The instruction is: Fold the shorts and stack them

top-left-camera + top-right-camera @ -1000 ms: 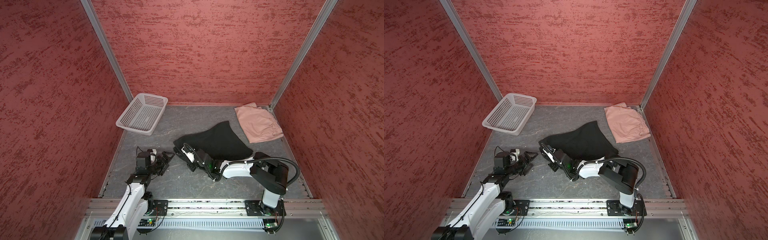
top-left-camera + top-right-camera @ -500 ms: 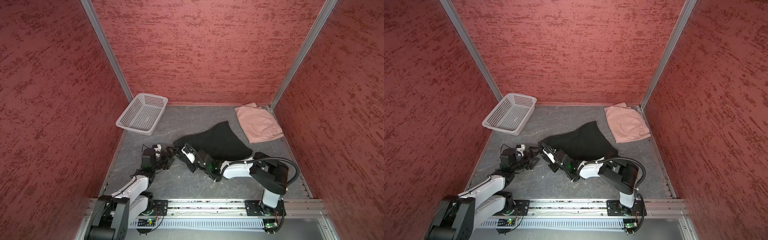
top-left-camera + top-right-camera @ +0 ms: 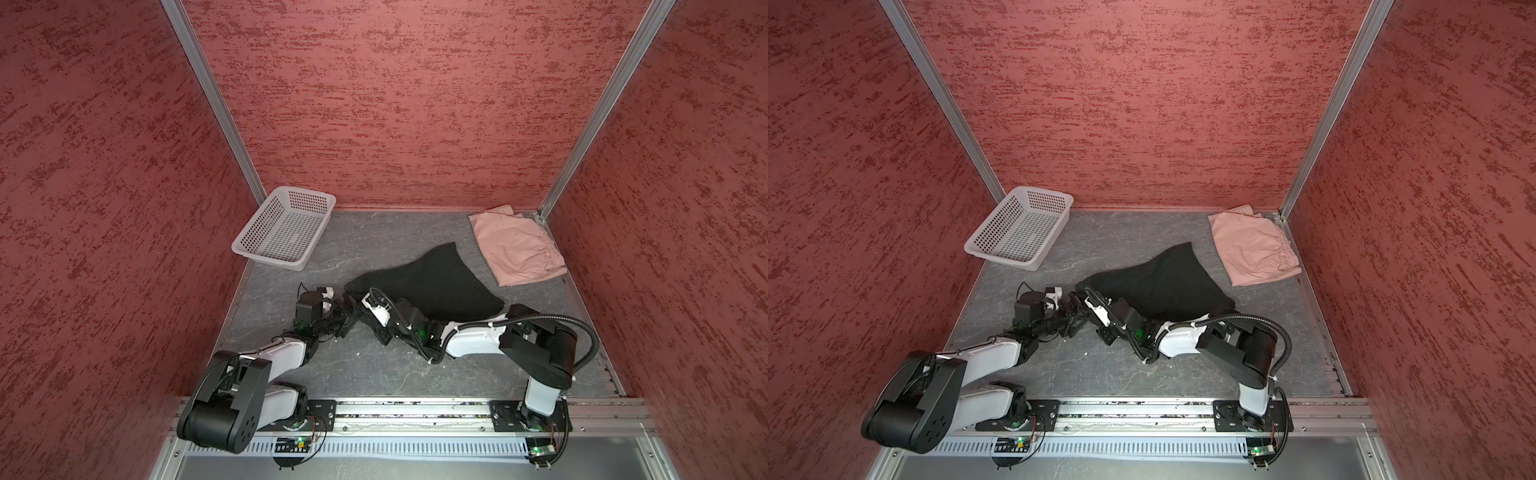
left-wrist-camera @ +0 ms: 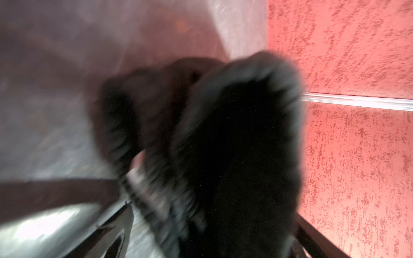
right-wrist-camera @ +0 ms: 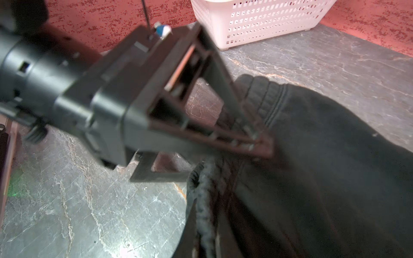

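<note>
Soft, even light falls from overhead. Both top views are crisp, the walls (image 3: 104, 208) bowing at the edges. The left wrist view smears the black shorts (image 4: 245, 156); the right wrist view's foreground blurs.

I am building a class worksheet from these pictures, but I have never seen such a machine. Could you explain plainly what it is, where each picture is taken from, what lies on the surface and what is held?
It is a robot: a left arm and a right arm on a rail, each ending in a two-fingered gripper. Two pictures look down from overhead and are nearly alike; two come from cameras on the wrists, the left one blurred. On the grey table lie spread black shorts, pink shorts in the far right corner and an empty white basket far left. The right gripper is shut, apparently pinching the black shorts' waistband edge. The left gripper stands open beside it, holding nothing.
</note>
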Robot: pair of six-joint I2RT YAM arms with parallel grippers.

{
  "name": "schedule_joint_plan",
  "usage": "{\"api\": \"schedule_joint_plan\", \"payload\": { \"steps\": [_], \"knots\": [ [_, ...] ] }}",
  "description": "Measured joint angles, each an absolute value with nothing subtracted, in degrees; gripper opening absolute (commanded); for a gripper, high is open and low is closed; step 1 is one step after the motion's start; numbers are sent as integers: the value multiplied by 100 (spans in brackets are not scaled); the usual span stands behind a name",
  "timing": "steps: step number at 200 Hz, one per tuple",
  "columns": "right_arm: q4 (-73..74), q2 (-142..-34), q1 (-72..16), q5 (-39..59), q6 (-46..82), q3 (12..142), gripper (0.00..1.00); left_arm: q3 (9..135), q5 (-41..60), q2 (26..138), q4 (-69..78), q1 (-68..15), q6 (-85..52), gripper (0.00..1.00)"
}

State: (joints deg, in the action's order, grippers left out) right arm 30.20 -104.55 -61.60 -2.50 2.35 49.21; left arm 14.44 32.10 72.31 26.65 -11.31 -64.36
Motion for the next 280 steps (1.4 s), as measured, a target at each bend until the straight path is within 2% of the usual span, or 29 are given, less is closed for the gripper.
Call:
{"api": "schedule_joint_plan", "payload": {
  "steps": [43, 96, 129, 149, 155, 161, 168, 172, 193, 212, 230, 238, 253, 280],
  "knots": [
    [3030, -10412, -6149, -213, 235, 4921, 0, 1710, 3203, 7638, 2827, -1160, -6309, 100],
    [3065, -10388, -6141, -213, 237, 4921, 0, 1671, 3135, 7581, 2665, -1409, -6084, 93],
    [3076, -10388, -6141, -156, 239, 4921, 0, 1678, 3050, 7496, 2502, -1470, -5935, 75],
    [3087, -10385, -6141, -113, 237, 4921, 0, 1767, 3037, 7548, 2401, -1472, -5835, 58],
    [3083, -10385, -6141, -104, 237, 4921, 0, 1826, 3039, 7588, 2364, -1470, -5798, 49],
    [3083, -10383, -6139, -104, 242, 4921, 12, 1887, 3052, 7625, 2316, -1470, -5798, 41],
    [3076, -10370, -6136, -102, 255, 4919, 35, 1977, 3079, 7671, 2252, -1470, -5704, 34],
    [3070, -10357, -6134, -95, 274, 4912, 42, 2018, 3094, 7695, 2233, -1470, -5684, 31],
    [3114, -10084, -6145, 80, 355, 4768, 53, 2239, 3120, 7839, 2051, -1470, -5483, 19],
    [3194, -9507, -6145, 139, 515, 4488, 61, 2373, 3153, 7878, 1745, -1446, -5286, 14],
    [3186, -8864, -6117, 126, 740, 4206, 61, 2552, 3159, 7828, 1282, -1441, -5103, 11],
    [3144, -8582, -6051, 119, 884, 4115, 58, 2644, 3153, 7741, 1011, -1441, -5006, 8],
    [2961, -8138, -5776, 154, 1173, 4064, 43, 2797, 3129, 7454, 464, -1437, -4825, 5],
    [2663, -7830, -4950, 349, 1682, 4064, 18, 3046, 3074, 6670, -648, -1334, -4493, 4]
  ]
}}
